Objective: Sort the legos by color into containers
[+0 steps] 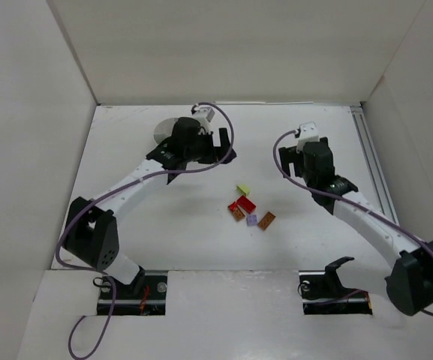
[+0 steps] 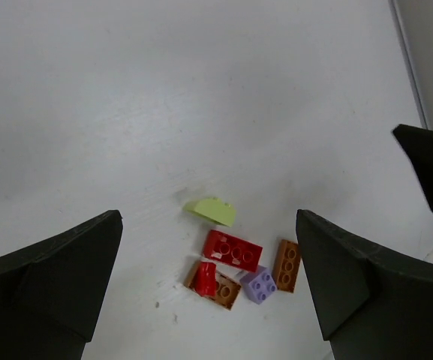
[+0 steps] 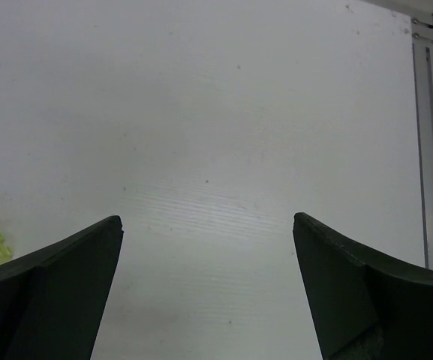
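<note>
Top view: the bricks (image 1: 248,210) lie in a loose cluster on the table (image 1: 163,225) between the two arms, well apart from the white dish (image 1: 163,129), which is partly hidden behind the left arm. Left wrist view: the left gripper (image 2: 208,217) is spread wide and empty, facing the cluster. The bricks are judged light, rigid and slick, so pinch the separate yellow-green brick (image 2: 212,210) across its two long sides. Right wrist view: the right gripper (image 3: 207,219) is spread wide and empty over the table, with the yellow-green brick just showing at the left edge.
</note>
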Motion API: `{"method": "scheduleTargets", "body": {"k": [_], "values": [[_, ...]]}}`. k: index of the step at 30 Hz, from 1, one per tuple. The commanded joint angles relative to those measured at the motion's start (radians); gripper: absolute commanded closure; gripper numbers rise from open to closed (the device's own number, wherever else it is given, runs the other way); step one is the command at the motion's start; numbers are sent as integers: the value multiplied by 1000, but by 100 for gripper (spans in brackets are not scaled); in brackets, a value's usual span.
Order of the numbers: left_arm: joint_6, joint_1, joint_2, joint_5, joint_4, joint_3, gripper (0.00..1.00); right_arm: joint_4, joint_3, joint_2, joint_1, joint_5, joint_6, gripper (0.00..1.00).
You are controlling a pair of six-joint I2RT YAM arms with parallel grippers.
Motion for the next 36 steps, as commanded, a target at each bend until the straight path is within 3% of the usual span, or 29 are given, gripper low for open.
{"method": "scheduleTargets", "body": {"k": [1, 8, 10, 16, 22, 36], "values": [[-179, -58, 69, -132, -67, 16, 0, 24, -76, -152, -27, 115, 64, 0], [-331, -175, 283, -225, -216, 179, 2, 4, -146, -229, -82, 106, 76, 0], [-373, -184, 346, -226, -236, 202, 7, 4, -146, -229, -82, 106, 76, 0], [-467, -184, 381, -226, -200, 150, 15, 4, -155, -189, -92, 43, 76, 0], [-491, -213, 390, -236, -189, 141, 15, 4, -155, -171, -92, 22, 86, 0], [-511, -241, 484, -265, -207, 230, 44, 4, -213, -287, -92, 78, 95, 0]]}}
